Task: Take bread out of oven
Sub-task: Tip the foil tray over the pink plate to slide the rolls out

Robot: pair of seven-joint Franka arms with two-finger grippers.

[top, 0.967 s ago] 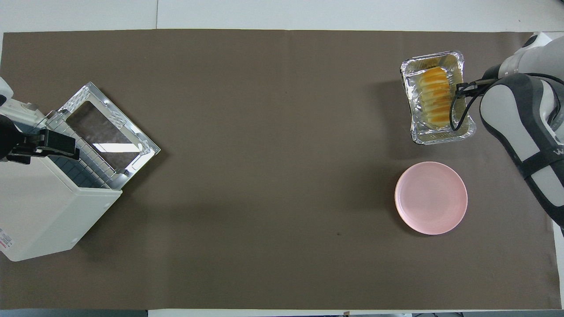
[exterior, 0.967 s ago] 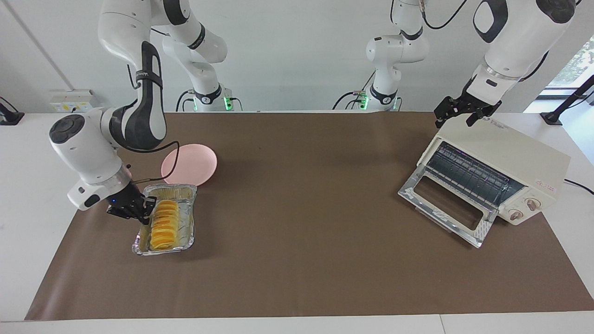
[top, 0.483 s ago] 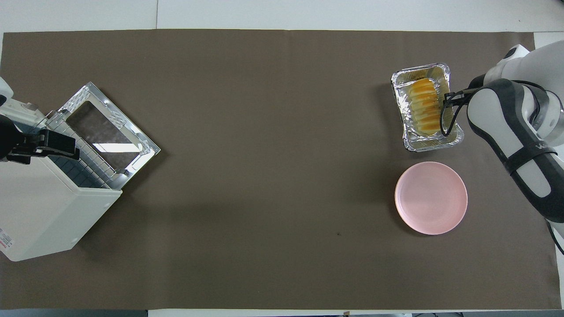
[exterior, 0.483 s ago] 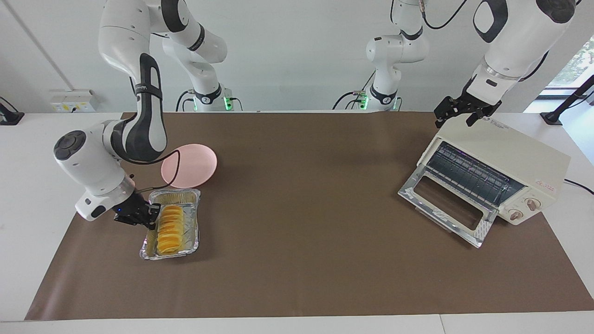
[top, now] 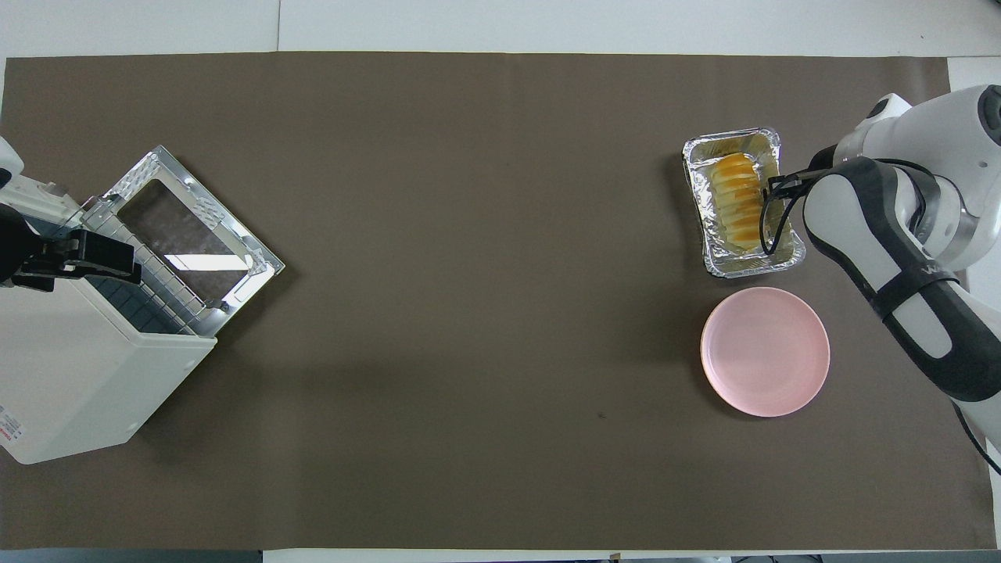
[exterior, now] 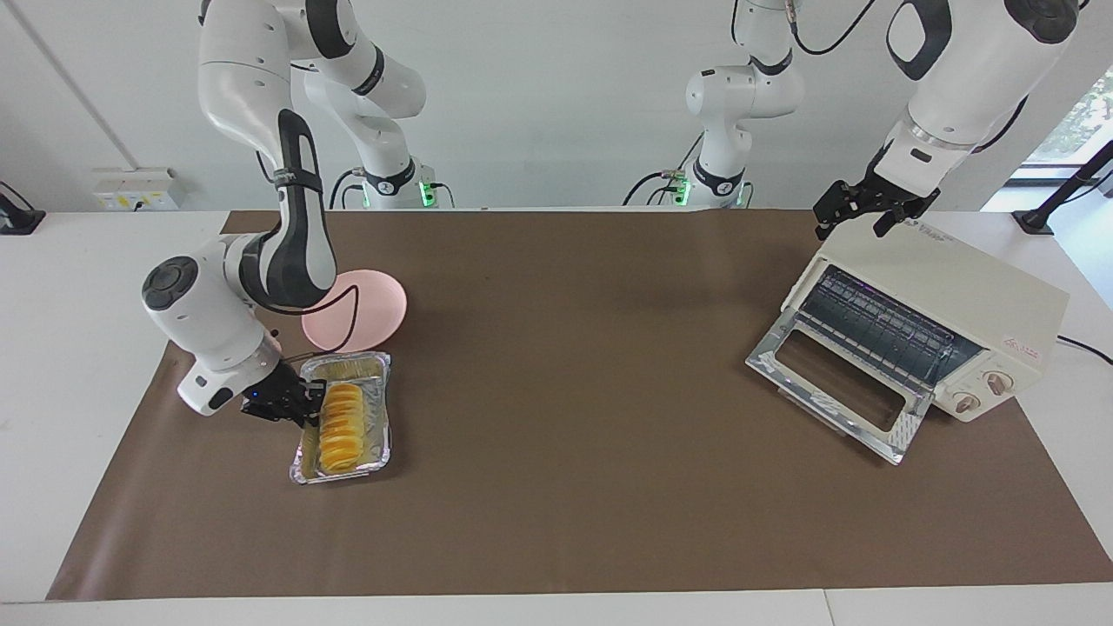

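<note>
1. Golden-yellow and ridged crosswise, the bread (exterior: 340,427) lies lengthwise in a silver foil tray (exterior: 382,417) on the brown mat (exterior: 574,487), toward the right arm's end of the table.
2. The tray sits just beside the pink plate (exterior: 369,306), farther from the robots than the plate, and well apart from the oven (exterior: 943,313).
3. The right gripper (exterior: 300,405) is low at the tray's long rim on the side away from the oven. Its fingertips sit right at that rim, next to the loaf, with the bread lying just past them inside the tray.
4. Whether those fingers pinch the foil edge or have let go, I cannot tell.
5. The cream-white oven stands at the left arm's end of the table, its glass door (exterior: 835,391) folded down flat and the wire rack (exterior: 878,329) showing inside.
6. The left gripper (exterior: 856,213) hangs over the oven's open front, fingers spread wide and holding nothing.
</note>
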